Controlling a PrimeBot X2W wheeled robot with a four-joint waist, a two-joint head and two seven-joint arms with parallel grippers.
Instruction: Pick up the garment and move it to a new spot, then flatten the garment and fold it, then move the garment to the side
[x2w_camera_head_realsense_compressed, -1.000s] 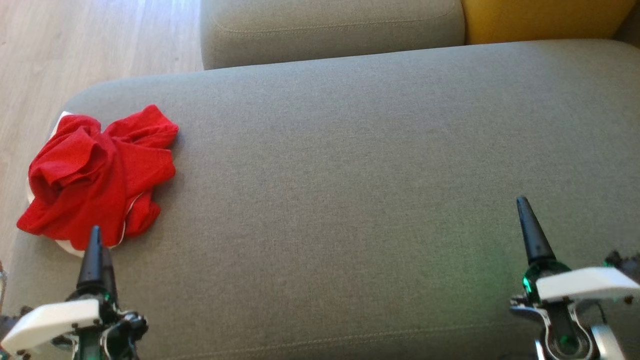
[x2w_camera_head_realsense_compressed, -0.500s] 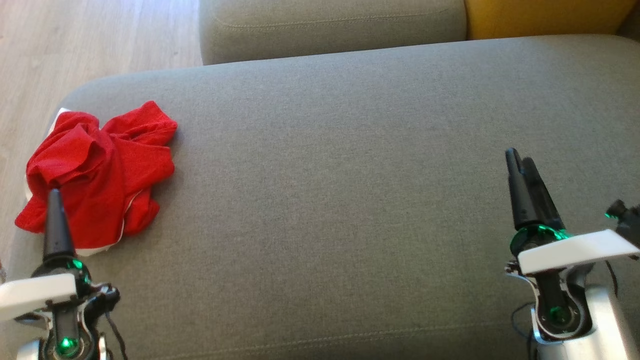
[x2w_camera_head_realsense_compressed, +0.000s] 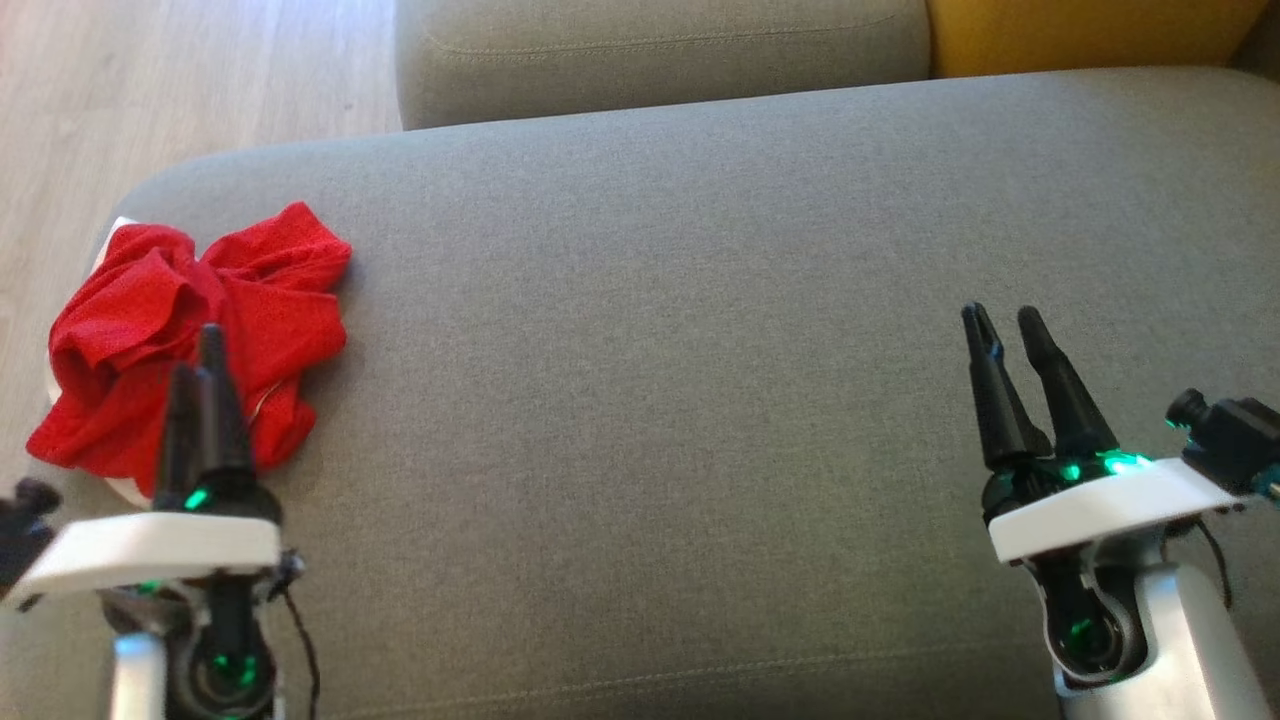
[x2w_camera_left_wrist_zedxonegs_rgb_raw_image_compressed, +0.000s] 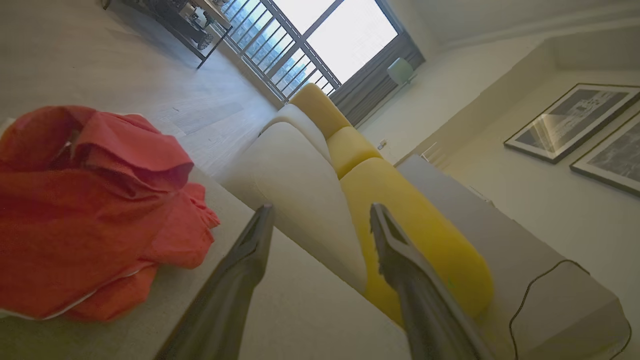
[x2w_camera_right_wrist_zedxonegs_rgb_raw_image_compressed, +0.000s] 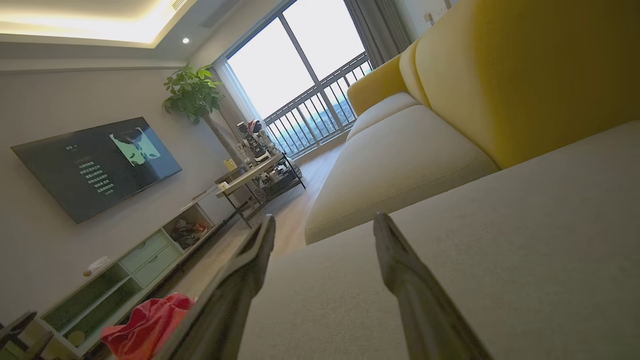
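The red garment (x2w_camera_head_realsense_compressed: 270, 300) is lying crumpled at the left end of the grey sofa seat (x2w_camera_head_realsense_compressed: 700, 300), close to its edge. Compared with a second ago, the left gripper (x2w_camera_head_realsense_compressed: 197, 355) is reaching further forward, over the garment's near side. Its jaws are standing wide and holding nothing, and the cloth is lying beside its fingers. The right gripper (x2w_camera_head_realsense_compressed: 1000, 318) is waiting well apart, also wide and empty. So the pick-up is only beginning, I think. I am counting one garment and two grippers
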